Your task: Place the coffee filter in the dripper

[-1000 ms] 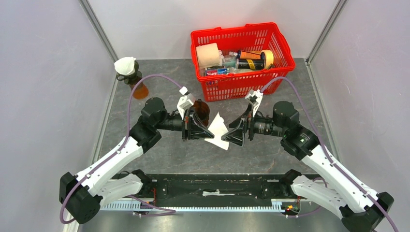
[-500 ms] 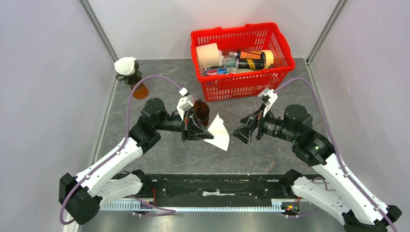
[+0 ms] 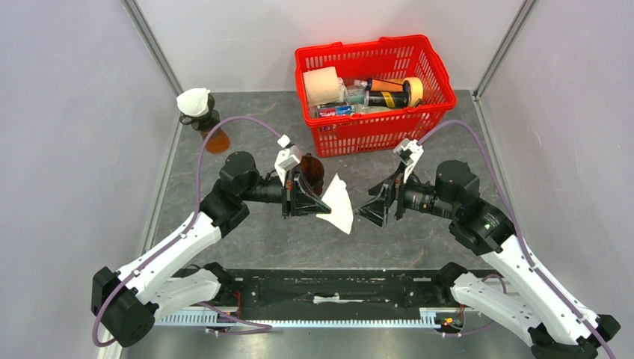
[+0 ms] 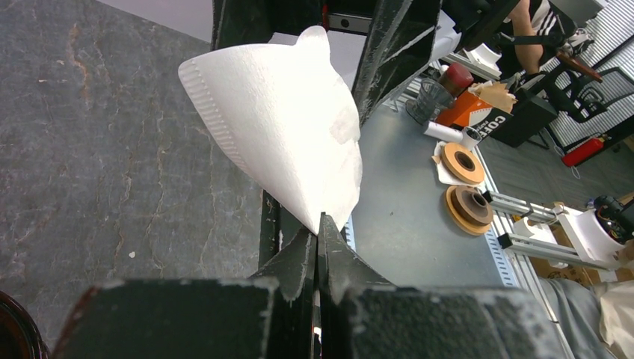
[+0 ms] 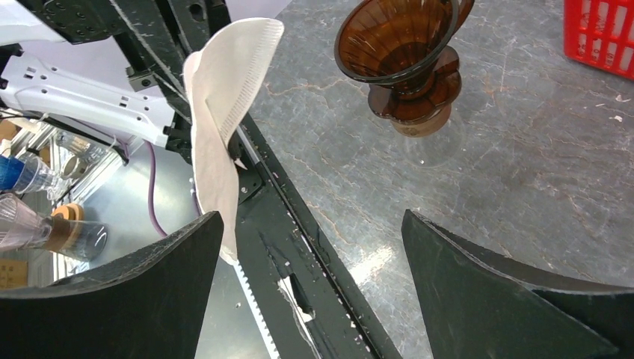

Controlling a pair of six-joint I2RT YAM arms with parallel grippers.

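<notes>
The white paper coffee filter (image 3: 340, 200) hangs in the air at the table's middle, pinched by one corner in my shut left gripper (image 3: 326, 210). In the left wrist view the filter (image 4: 284, 127) fans out above the closed fingertips of the left gripper (image 4: 320, 223). The brown glass dripper (image 3: 313, 171) stands upright just behind the left gripper; in the right wrist view this dripper (image 5: 400, 52) stands empty beside the filter (image 5: 223, 120). My right gripper (image 3: 365, 210) faces the filter from the right, a short gap away. Seen from its own wrist, the right gripper (image 5: 312, 221) is open and holds nothing.
A red basket (image 3: 374, 136) with a paper roll, bottles and tape sits at the back right. A second amber vessel (image 3: 217, 140) topped by a white filter (image 3: 194, 101) stands at the back left. The black rail (image 3: 329, 288) runs along the near edge.
My right gripper has drawn back to the right, away from the filter, and stands open. The left gripper and the filter have stayed where they were.
</notes>
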